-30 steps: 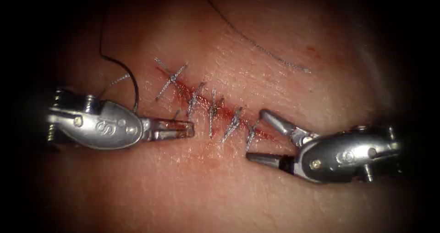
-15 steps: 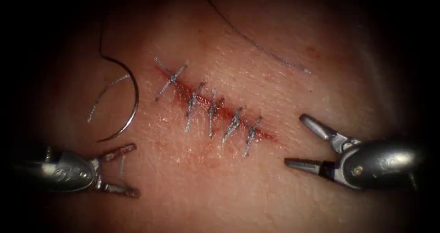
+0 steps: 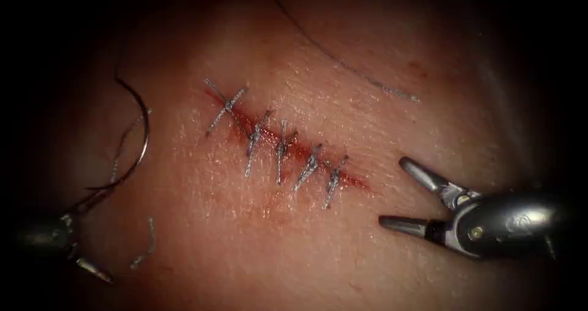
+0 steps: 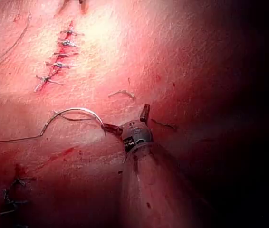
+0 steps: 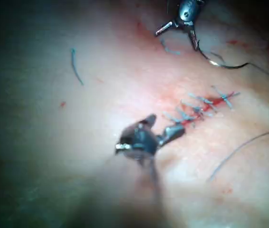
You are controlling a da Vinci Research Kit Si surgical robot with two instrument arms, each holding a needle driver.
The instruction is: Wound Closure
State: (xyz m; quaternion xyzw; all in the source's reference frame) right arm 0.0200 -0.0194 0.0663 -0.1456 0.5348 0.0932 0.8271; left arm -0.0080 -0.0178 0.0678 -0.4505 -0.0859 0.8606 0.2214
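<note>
The cut [image 3: 285, 144] runs slantwise across the tissue [image 3: 318, 250] and is closed by several grey stitches, with red fluid along it. The curved needle [image 3: 145, 146] lies on the tissue left of the cut, not in the tissue; dark thread [image 3: 117, 81] trails from its upper end. My left tool [image 3: 101, 237] is at the lower left with jaws open. One jaw tip touches the needle's lower end [image 4: 104, 126], and nothing is gripped. In the left wrist view the needle [image 4: 77, 109] arcs away from the left tool [image 4: 125, 117]. My right tool [image 3: 393, 191] stands open and holds nothing, just right of the cut's lower end.
A short cut end of thread [image 3: 144, 250] lies near the left tool. A long loose thread [image 3: 367, 78] crosses the tissue above the cut. Another stitched cut [image 4: 11, 199] shows in the left wrist view. The left tool [image 5: 177, 40] and right tool [image 5: 168, 122] show in the right wrist view.
The left tool drew back from the cut to the lower left and its jaws opened. The right tool backed off to the right, still open. The needle slid left.
</note>
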